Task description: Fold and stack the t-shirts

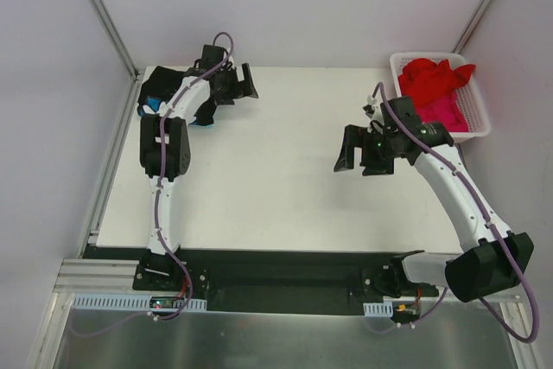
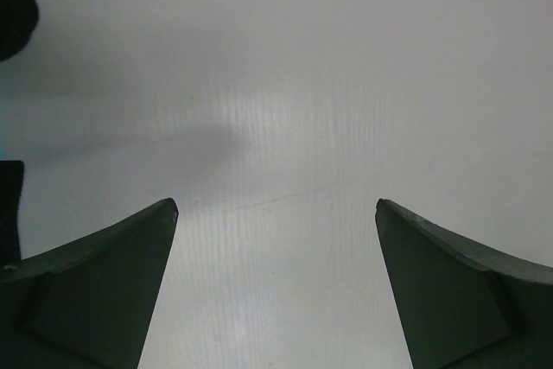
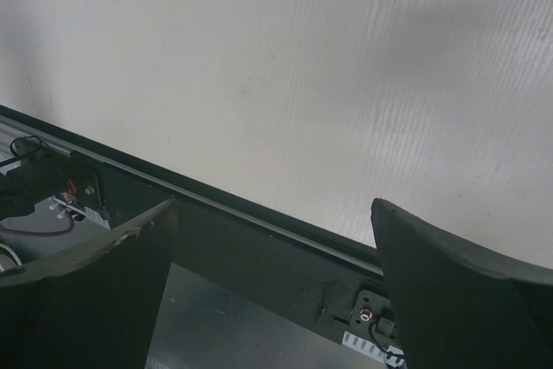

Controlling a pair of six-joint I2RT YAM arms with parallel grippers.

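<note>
Hovering, the left gripper (image 1: 239, 84) and right gripper (image 1: 363, 160) both gape empty. One basket (image 1: 404, 59) holds two: a red shirt (image 1: 432, 77) and a pink shirt (image 1: 455, 112).

Bright even light, soft grey shadows on table (image 1: 285, 187), wrist views slightly hazy

- Left arm (image 1: 162, 149): in my overhead view it climbs from its base at the near left and stretches to the far left, elbow bent.
- Left gripper (image 1: 235, 84): jaws spread wide, with nothing between them. Both fingers (image 2: 104, 291) show bare on its wrist camera.
- Right arm (image 1: 458, 196): I see it lean from the near right base in toward centre right.
- Right gripper (image 1: 363, 160): jaws wide apart and empty, dark fingers (image 3: 449, 283) facing back toward the arm bases.
</note>
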